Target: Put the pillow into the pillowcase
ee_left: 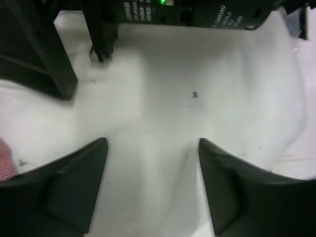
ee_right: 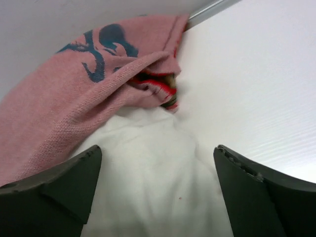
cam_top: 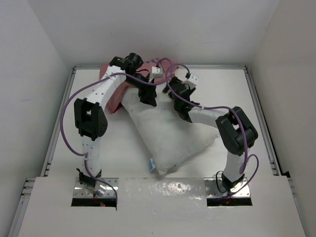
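A soft white pillow lies diagonally across the table. Its near corner, marked by a small blue tag, points toward the bases of the 2 arms, and its far end reaches the pillowcase bunched at the table's far-left edge.

Both arms reach over that far end. The left gripper hangs with its 2 fingers spread wide over bare pillow fabric, clamping nothing; a low ridge of cloth runs between them. The right gripper is likewise parted and empty, aimed at the spot where pillow meets case.

Just beyond it, the pillowcase lies with its pale pink outside showing dark teal lettering. A red-edged hem is folded over on itself and rests against the pillow's top. Whether any of the pillow sits inside the case cannot be told from these views. Most of it is plainly outside.

The pillow looks light and squashy. It should compress under a pinch and sag if lifted by 1 corner, so a firm bite on a corner or a gathered fold would serve best. The case looks thin and limp, and it is likely to collapse shut unless 1 gripper holds the red hem up and open.
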Controlling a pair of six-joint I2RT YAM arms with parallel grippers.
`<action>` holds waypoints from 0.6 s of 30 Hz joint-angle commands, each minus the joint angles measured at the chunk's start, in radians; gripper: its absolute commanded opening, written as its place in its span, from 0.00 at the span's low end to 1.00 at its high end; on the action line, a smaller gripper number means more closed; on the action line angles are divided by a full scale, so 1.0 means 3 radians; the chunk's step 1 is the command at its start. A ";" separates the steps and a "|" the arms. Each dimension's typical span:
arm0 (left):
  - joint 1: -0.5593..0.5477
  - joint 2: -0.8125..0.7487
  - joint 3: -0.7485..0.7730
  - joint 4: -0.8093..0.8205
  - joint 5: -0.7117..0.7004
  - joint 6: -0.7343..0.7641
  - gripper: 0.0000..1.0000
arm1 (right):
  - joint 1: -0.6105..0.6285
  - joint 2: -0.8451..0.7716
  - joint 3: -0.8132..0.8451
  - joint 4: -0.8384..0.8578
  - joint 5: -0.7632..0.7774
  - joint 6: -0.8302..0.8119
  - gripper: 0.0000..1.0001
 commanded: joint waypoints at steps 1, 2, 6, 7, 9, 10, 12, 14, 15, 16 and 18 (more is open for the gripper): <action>0.0024 -0.0289 0.0144 -0.0164 0.0173 -0.0207 0.75 | -0.0049 -0.0345 0.0085 -0.0150 -0.0013 -0.0740 0.98; 0.0120 -0.0335 0.0201 -0.0169 0.0148 -0.0263 0.83 | -0.0044 -0.0412 0.0130 -0.0241 -0.0084 -0.0939 0.99; 0.0575 -0.0509 0.0355 -0.0118 -0.0311 -0.0716 0.83 | -0.0019 -0.0647 0.0503 -0.1247 -0.0825 -0.2185 0.99; 0.0672 -0.0636 0.0243 0.0039 -0.0459 -0.0850 0.76 | 0.0012 -0.0663 0.0702 -0.1467 -0.1110 -0.2331 0.91; 0.0979 -0.0790 -0.0293 0.0285 -0.0762 -0.1075 0.10 | 0.0088 -0.0673 0.0892 -0.2117 -0.1184 -0.2505 0.00; 0.1071 -0.0937 -0.0523 0.0362 -0.0788 -0.1127 0.00 | 0.0210 -0.0678 0.0974 -0.2220 -0.1063 -0.2526 0.00; 0.1317 -0.1041 -0.1065 0.0424 -0.0742 -0.1092 0.00 | 0.0400 -0.0694 0.0990 -0.2354 -0.0940 -0.2694 0.02; 0.1389 -0.1108 -0.1433 0.0491 -0.0793 -0.1102 0.00 | 0.0737 -0.0673 0.0964 -0.2329 -0.0740 -0.2842 0.63; 0.1409 -0.1123 -0.1546 0.0673 -0.0823 -0.1153 0.07 | 0.0850 -0.0643 0.0975 -0.2318 -0.0699 -0.2864 0.81; 0.1420 -0.1164 -0.1669 0.0812 -0.0839 -0.1229 0.50 | 0.1038 -0.0546 0.1005 -0.2313 -0.0668 -0.2874 0.96; 0.1460 -0.1174 -0.1966 0.1234 -0.0941 -0.1480 0.92 | 0.1253 -0.0408 0.1077 -0.2339 -0.0648 -0.2925 0.99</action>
